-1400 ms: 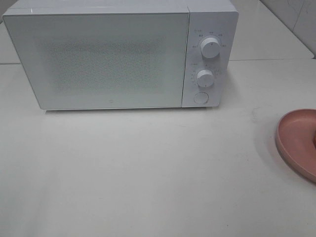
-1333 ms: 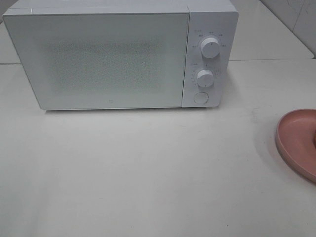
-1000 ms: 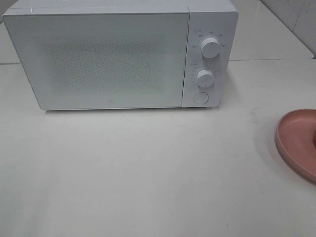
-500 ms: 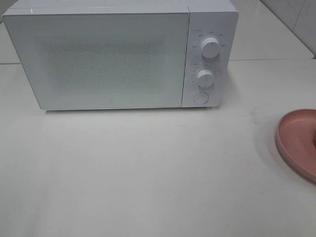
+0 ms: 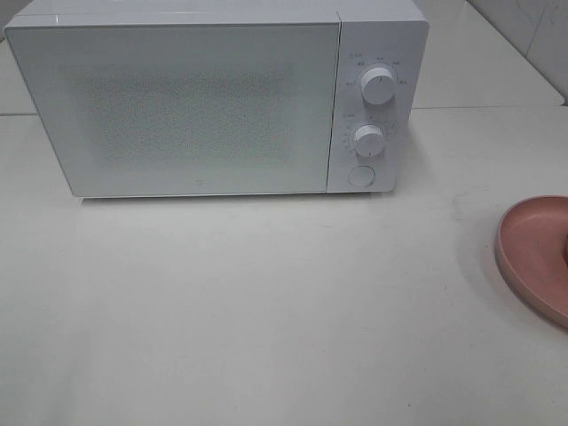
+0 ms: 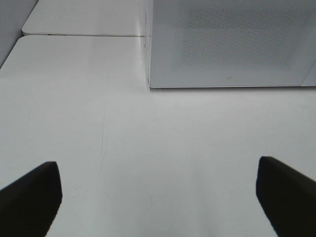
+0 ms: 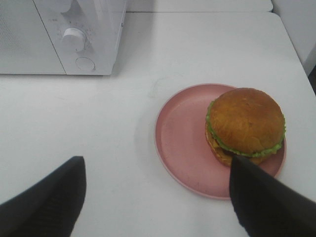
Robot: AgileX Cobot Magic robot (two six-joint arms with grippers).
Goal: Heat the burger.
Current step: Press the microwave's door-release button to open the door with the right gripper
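Two grippers, both spread wide, nothing held.
Left gripper (image 6: pixel 158 192) hangs over the white table (image 6: pixel 123 138) facing the microwave (image 6: pixel 232 44), door closed; right gripper (image 7: pixel 158 197) hangs by the pink plate (image 7: pixel 180 143), right of the microwave, where the burger (image 7: pixel 245 123) sits upright, off-centre near the rim.

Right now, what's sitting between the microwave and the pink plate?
Nothing: only bare white table separates the microwave from the pink plate, clearest in the right wrist view.

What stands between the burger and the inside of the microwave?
The shut microwave door blocks the way in. Nothing visible stands between the open right claw and the burger on its pink plate.
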